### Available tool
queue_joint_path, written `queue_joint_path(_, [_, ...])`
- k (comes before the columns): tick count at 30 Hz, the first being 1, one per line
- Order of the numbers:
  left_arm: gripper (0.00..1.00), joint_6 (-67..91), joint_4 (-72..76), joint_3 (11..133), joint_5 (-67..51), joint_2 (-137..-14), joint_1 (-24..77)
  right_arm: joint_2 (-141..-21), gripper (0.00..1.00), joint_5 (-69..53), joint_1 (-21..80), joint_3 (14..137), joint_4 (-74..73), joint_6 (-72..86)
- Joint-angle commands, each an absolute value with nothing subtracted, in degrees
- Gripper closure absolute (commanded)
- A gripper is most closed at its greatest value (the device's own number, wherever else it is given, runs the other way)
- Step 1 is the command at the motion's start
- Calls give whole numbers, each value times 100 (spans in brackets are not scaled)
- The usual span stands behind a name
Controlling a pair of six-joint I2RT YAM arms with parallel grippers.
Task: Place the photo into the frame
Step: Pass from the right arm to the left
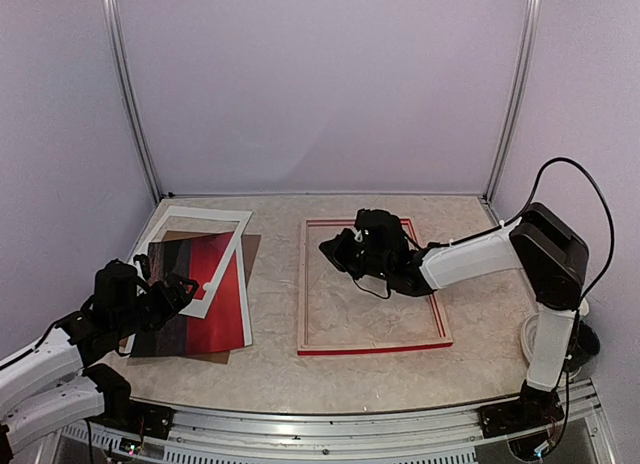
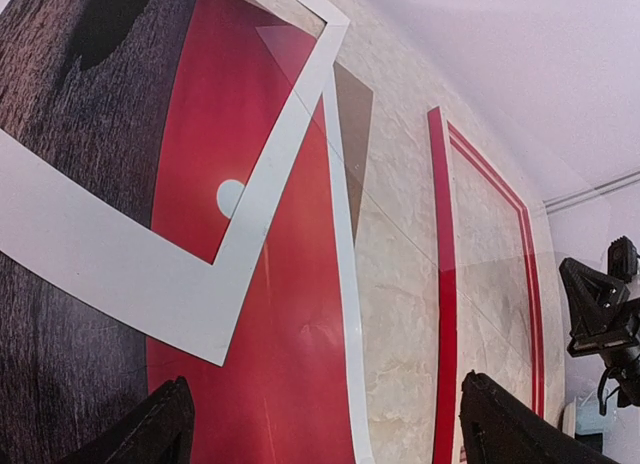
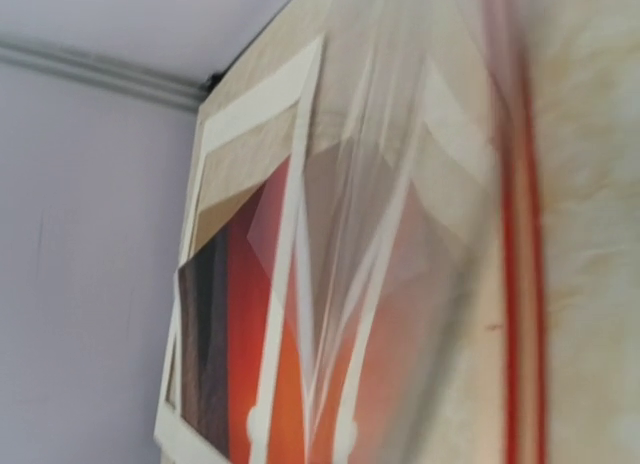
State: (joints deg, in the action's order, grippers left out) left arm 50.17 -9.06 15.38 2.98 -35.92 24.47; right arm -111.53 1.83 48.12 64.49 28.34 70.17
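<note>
Red photo (image 1: pixel 226 319), sky side toward frame (image 1: pixel 375 349)

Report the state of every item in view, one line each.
Glossy red sunset photo: lying flat, outside the frame, partly under the mat.
Thin red rectangular frame: lying flat, empty.
White cardboard mat border: lying askew over the photo.
Left claw: open, above the photo.
Right claw: over the frame; open or shut unclear.
</note>
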Motion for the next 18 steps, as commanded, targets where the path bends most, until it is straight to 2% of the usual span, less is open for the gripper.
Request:
queue_joint_path(1, [9, 5061, -897, 1516, 288, -3554, 2463, -10625, 100, 1007, 4744, 5965, 2980, 7133])
queue_joint_path(18, [9, 5096, -806, 1516, 229, -3678, 2483, -9633, 100, 2773, 4887, 4701, 2366, 8529])
